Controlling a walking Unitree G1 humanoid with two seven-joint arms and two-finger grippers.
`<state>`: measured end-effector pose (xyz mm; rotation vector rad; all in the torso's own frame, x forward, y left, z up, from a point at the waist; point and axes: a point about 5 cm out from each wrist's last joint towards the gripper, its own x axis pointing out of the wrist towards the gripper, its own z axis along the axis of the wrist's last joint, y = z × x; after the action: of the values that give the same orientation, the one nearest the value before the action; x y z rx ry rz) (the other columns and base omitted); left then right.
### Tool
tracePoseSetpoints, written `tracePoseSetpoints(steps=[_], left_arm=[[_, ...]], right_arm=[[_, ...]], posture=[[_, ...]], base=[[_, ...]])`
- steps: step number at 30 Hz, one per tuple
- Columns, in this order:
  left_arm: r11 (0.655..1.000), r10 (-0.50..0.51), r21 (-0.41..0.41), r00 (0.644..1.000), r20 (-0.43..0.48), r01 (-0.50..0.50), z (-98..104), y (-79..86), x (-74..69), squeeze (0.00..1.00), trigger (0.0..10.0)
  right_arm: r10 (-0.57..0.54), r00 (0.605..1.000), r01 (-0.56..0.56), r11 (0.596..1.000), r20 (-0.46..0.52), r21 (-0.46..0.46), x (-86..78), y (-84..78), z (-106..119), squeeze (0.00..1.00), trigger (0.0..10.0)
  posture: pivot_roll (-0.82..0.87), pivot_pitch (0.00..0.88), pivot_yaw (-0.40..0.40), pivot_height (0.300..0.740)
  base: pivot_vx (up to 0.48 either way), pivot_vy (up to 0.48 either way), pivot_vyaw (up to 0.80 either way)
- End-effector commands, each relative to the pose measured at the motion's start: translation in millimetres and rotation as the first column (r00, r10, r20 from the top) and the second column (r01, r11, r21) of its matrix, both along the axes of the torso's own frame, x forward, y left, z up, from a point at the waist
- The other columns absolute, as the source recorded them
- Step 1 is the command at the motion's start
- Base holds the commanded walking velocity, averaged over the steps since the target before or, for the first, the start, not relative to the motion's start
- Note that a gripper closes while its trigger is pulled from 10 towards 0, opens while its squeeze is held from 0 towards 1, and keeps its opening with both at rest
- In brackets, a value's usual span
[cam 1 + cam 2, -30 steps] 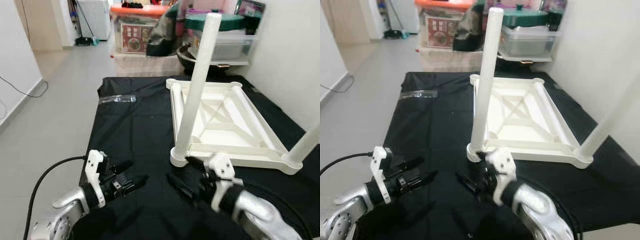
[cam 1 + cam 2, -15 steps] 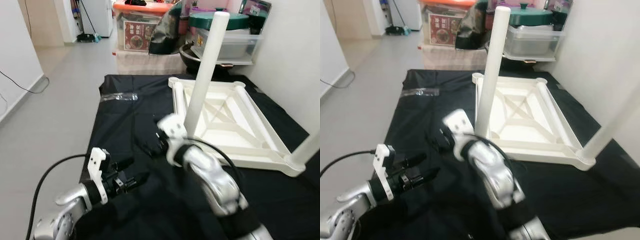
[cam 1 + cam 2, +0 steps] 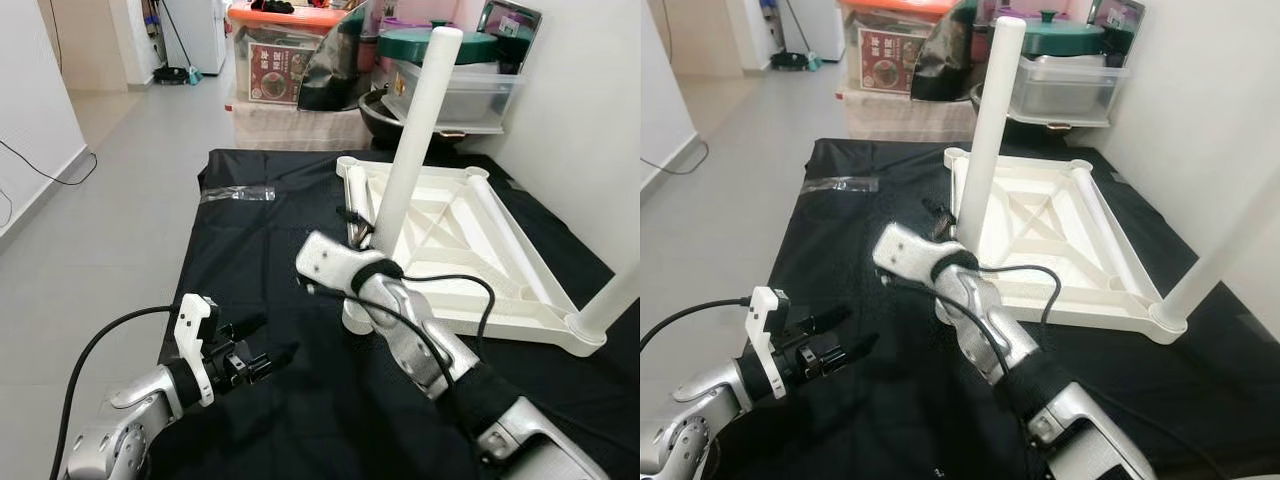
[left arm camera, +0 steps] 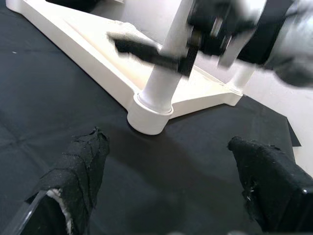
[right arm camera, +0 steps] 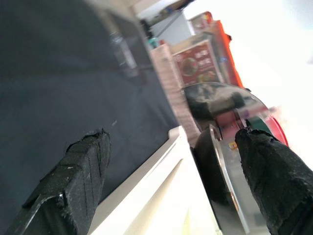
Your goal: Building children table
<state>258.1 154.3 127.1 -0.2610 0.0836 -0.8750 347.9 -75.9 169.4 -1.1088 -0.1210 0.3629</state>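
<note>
No legible text or labels

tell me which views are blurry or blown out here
Left wrist view: the right gripper is motion-smeared at the white leg. Right wrist view: upper area washed out white, bins soft. Eye views: mostly sharp, evenly lit, black cloth without glare.

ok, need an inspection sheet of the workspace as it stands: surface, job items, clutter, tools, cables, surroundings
Surface: black cloth spread on a work table.
Job's things: white children table upside down; near-left leg and near-right leg standing in corner sockets.
Clutter: clear plastic bag on the cloth's far-left part.
Grippers: left tool open, low over the cloth; right tool open, reaching beside the near-left leg.
Cables: black cable off left arm; another along right arm.
Surroundings: storage boxes, white walls.
</note>
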Motion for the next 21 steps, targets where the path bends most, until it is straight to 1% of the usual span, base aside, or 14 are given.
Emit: tracePoseSetpoints(steps=[1,3,4,5,8,9,10,11,12,14,15,17,19,21], left_arm=[[1.000,-0.017,-0.005,1.000,-0.001,0.017,-2,-4.6,0.3,0.00,10.0],[1.000,-0.017,-0.006,1.000,-0.001,0.017,-2,-5.1,0.3,0.00,10.0],[1.000,-0.017,-0.010,1.000,0.001,0.017,-3,-6.1,0.0,0.00,10.0],[1.000,-0.017,-0.010,1.000,0.001,0.017,-3,-6.1,0.0,0.00,10.0],[1.000,-0.018,-0.015,1.000,0.003,0.018,-3,-7.1,-0.6,0.00,10.0],[1.000,-0.020,-0.017,1.000,0.004,0.020,-3,-7.7,-0.7,0.00,10.0],[1.000,-0.020,-0.017,1.000,0.004,0.020,-3,-7.7,-0.7,0.00,10.0],[1.000,-0.021,-0.019,1.000,0.004,0.021,-3,-8.2,-0.8,0.00,10.0],[1.000,-0.021,-0.019,1.000,0.004,0.021,-3,-8.2,-0.8,0.00,10.0],[0.999,-0.027,-0.023,1.000,0.004,0.028,-3,-8.9,-0.7,0.00,10.0],[0.999,-0.027,-0.023,1.000,0.004,0.028,-3,-8.9,-0.7,0.00,10.0],[0.999,-0.035,-0.026,0.999,0.003,0.035,-3,-9.9,-0.5,0.00,10.0],[0.999,-0.035,-0.026,0.999,0.003,0.035,-3,-9.9,-0.5,0.00,10.0],[0.999,-0.036,-0.027,0.999,0.003,0.036,-3,-9.9,-0.4,0.00,10.0]], right_arm=[[-0.080,0.996,0.078,0.996,-0.032,-0.047,4.2,-20.3,-12,0.11,10.0],[-0.119,0.992,0.116,0.991,-0.048,-0.062,6.7,-31.1,-17,0.11,10.0],[-0.252,0.962,0.247,0.967,-0.110,-0.057,12.2,-66.8,-26,0.08,10.0],[-0.252,0.962,0.247,0.967,-0.110,-0.057,12.2,-66.8,-26,0.08,10.0],[-0.381,0.908,0.391,0.920,-0.175,0.027,14.8,-98.5,-31,0.06,10.0],[-0.482,0.853,0.511,0.850,-0.200,0.128,16.2,-119.1,-30,0.05,10.0],[-0.482,0.853,0.511,0.850,-0.200,0.128,16.2,-119.1,-30,0.05,10.0],[-0.546,0.807,0.587,0.786,-0.225,0.194,15.9,-132.9,-30,0.05,10.0],[-0.546,0.807,0.587,0.786,-0.225,0.194,15.9,-132.9,-30,0.05,10.0],[-0.657,0.706,0.705,0.620,-0.263,0.343,12.6,-160.6,-27,0.06,10.0],[-0.657,0.706,0.705,0.620,-0.263,0.343,12.6,-160.6,-27,0.06,10.0],[-0.691,0.654,0.750,0.541,-0.309,0.379,7.5,-176.5,-32,0.05,10.0],[-0.691,0.654,0.750,0.541,-0.309,0.379,7.5,-176.5,-32,0.05,10.0],[-0.710,0.622,0.777,0.503,-0.332,0.378,2.8,-185.8,-38,0.05,10.0]], posture=[[0.07,0.000,-0.113,0.740],[0.06,0.000,-0.115,0.740],[0.06,0.000,-0.118,0.740],[0.06,0.000,-0.118,0.740],[0.05,0.000,-0.116,0.740],[0.05,0.000,-0.116,0.740],[0.05,0.000,-0.116,0.740],[0.05,0.000,-0.116,0.740],[0.05,0.000,-0.116,0.740],[0.04,0.000,-0.109,0.740],[0.04,0.000,-0.109,0.740],[0.04,0.000,-0.120,0.740],[0.04,0.000,-0.120,0.740],[0.04,0.000,-0.119,0.740]], base=[[0.000,0.000,0.00],[0.000,0.000,0.00],[0.000,0.000,0.00],[0.000,0.000,0.00],[0.000,0.000,0.00],[0.000,0.000,0.00],[0.000,0.000,0.00],[0.000,0.000,0.00],[0.000,0.000,0.00],[0.000,0.000,0.00],[0.000,0.000,0.00],[0.000,0.000,0.00],[0.000,0.000,0.00],[0.000,0.000,0.00]])
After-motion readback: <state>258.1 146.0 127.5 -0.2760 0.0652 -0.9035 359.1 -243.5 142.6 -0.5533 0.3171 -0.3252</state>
